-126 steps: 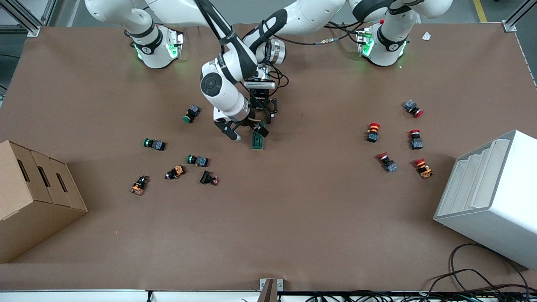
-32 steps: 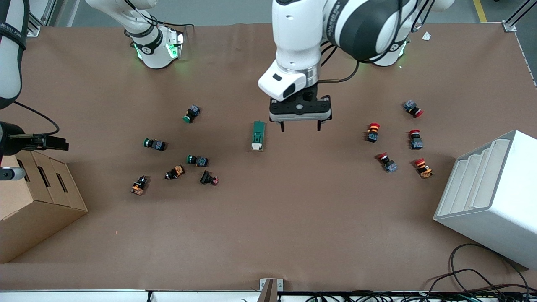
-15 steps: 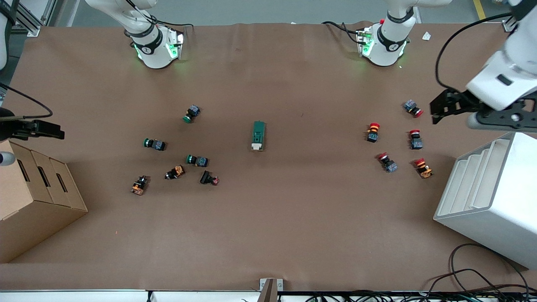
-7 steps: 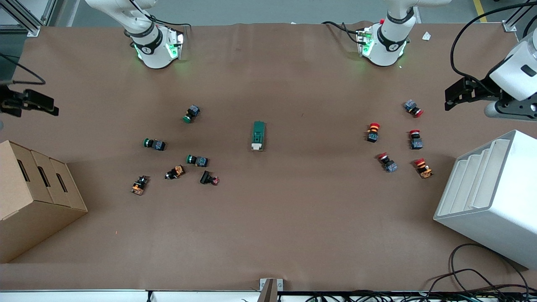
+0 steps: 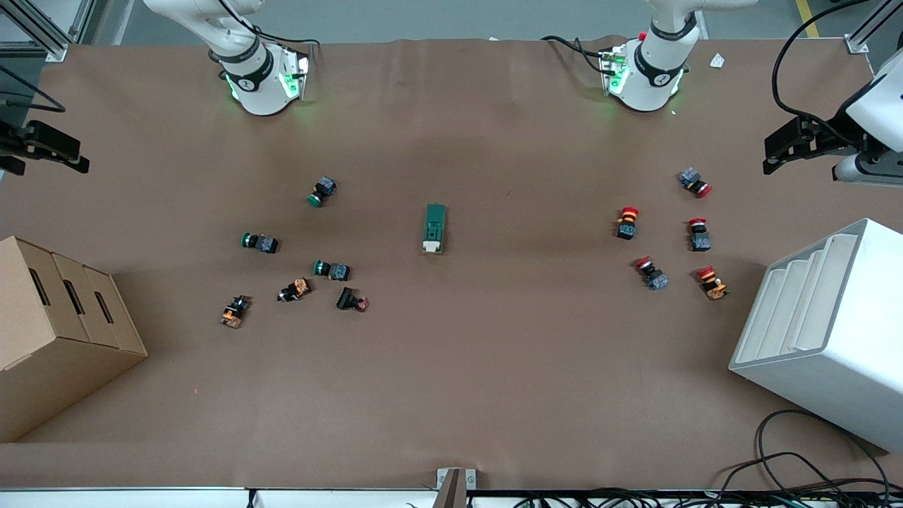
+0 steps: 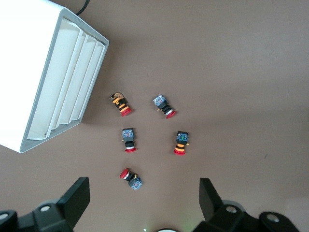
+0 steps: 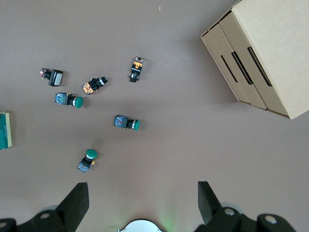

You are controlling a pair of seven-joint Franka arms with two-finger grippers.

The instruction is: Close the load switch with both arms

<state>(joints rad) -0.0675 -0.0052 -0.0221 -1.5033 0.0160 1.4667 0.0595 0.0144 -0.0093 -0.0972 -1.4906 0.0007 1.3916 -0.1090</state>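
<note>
The load switch (image 5: 434, 228), a dark green block with a white lever piece at the end nearer the front camera, lies flat at the table's middle, untouched. Its edge also shows in the right wrist view (image 7: 4, 129). My left gripper (image 5: 782, 149) is open and empty, high over the left arm's end of the table; in the left wrist view (image 6: 143, 199) it is over the red-capped push buttons (image 6: 130, 178). My right gripper (image 5: 48, 148) is open and empty, high over the right arm's end; in the right wrist view (image 7: 142, 202) it is over the green and orange push buttons.
Several red-capped buttons (image 5: 627, 221) lie toward the left arm's end, beside a white slotted rack (image 5: 825, 331). Green and orange push buttons (image 5: 331, 269) lie toward the right arm's end, beside a cardboard box (image 5: 49, 331). Cables (image 5: 797, 466) lie at the front edge.
Both grippers were at the load switch earlier and have let it go. They rose and swung apart to the table's two ends, still drifting outward. The switch has not moved since.
</note>
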